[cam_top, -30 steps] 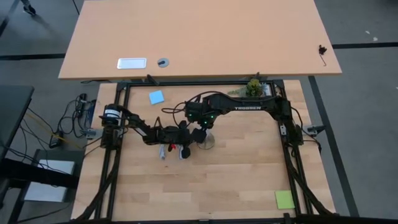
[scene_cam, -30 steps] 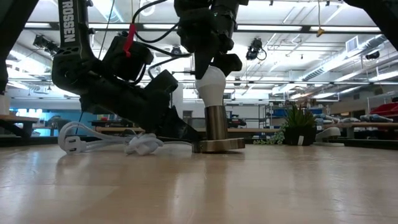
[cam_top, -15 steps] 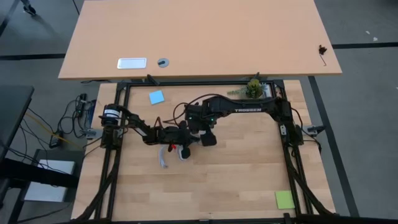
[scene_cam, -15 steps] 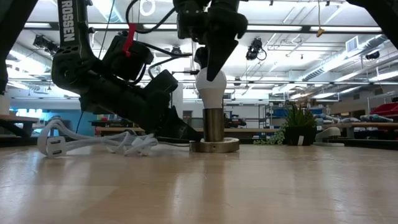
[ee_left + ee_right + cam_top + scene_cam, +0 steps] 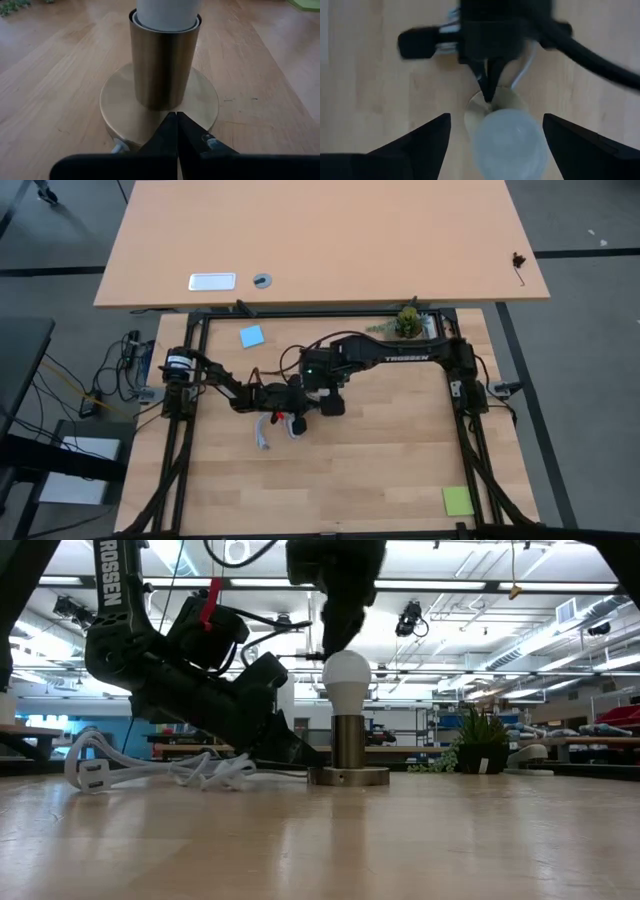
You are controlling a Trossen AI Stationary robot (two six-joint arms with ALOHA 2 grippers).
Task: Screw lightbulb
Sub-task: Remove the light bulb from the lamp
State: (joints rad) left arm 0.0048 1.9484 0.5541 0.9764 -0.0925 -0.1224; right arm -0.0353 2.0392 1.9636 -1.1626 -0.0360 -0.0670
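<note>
The white frosted lightbulb [image 5: 347,675] stands upright in a brass socket cylinder [image 5: 347,740] on a round brass base disc [image 5: 347,776], near the table's middle. The disc lies flat on the table. In the right wrist view the bulb [image 5: 507,142] sits between and below the wide-apart fingers of my right gripper [image 5: 495,145], which is open just above it [image 5: 338,625]. My left gripper [image 5: 176,120] is shut, its tips on the disc. A white cord [image 5: 150,770] trails from the socket toward the table's left. My left gripper presses its shut fingertips down on the top of the base disc [image 5: 170,106], right at the foot of the socket cylinder. The fingers come slanting down from the table's left. The disc lies flat on the table with the socket and bulb upright.
The cord's plug end [image 5: 265,435] lies beside the left arm. A blue note [image 5: 251,336] lies far left, a green note [image 5: 457,500] near right, a small plant [image 5: 407,320] at the far edge. A larger table [image 5: 320,240] stands beyond.
My right gripper has turned about the bulb, let go and risen clear above it. The base disc, tipped a second ago, now lies flat. The cord's plug end has slid along the table.
</note>
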